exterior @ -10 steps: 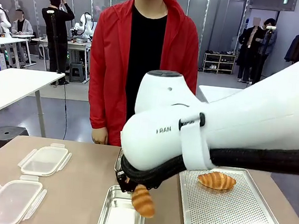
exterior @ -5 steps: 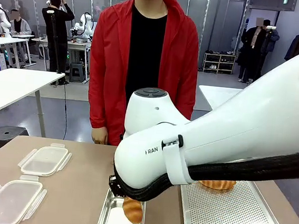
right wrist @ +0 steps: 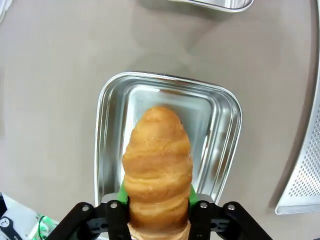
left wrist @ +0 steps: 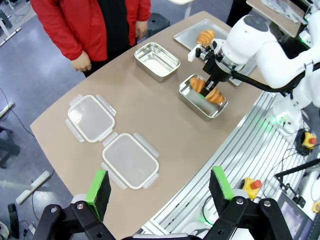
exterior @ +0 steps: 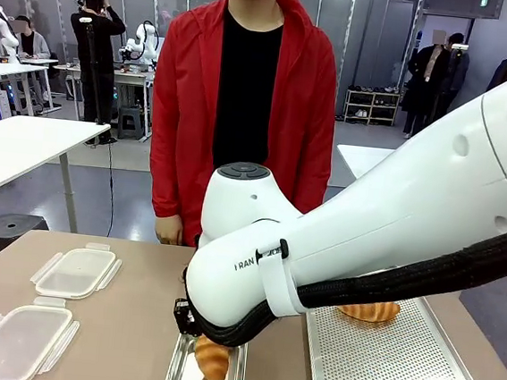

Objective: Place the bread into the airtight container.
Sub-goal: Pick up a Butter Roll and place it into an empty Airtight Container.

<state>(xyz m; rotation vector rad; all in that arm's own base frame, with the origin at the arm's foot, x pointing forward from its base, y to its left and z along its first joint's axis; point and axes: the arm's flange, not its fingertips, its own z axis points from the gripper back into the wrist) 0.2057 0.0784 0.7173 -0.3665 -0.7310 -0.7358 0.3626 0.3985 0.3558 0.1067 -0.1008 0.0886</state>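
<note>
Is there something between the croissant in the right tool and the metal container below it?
Nothing visible: the golden croissant, clamped in the right tool, hangs directly over the open rectangular steel container.

Open lab hall: white worktables (exterior: 15, 145), a person filming (exterior: 95, 40).

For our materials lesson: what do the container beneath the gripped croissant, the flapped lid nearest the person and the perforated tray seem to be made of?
Container: likely stainless steel, polished; its walls give mirror-like reflections.
Lid: probably translucent plastic; it looks milky, with snap flaps at its edges.
Perforated tray: apparently metal, matte silver, with fine punched holes.
</note>
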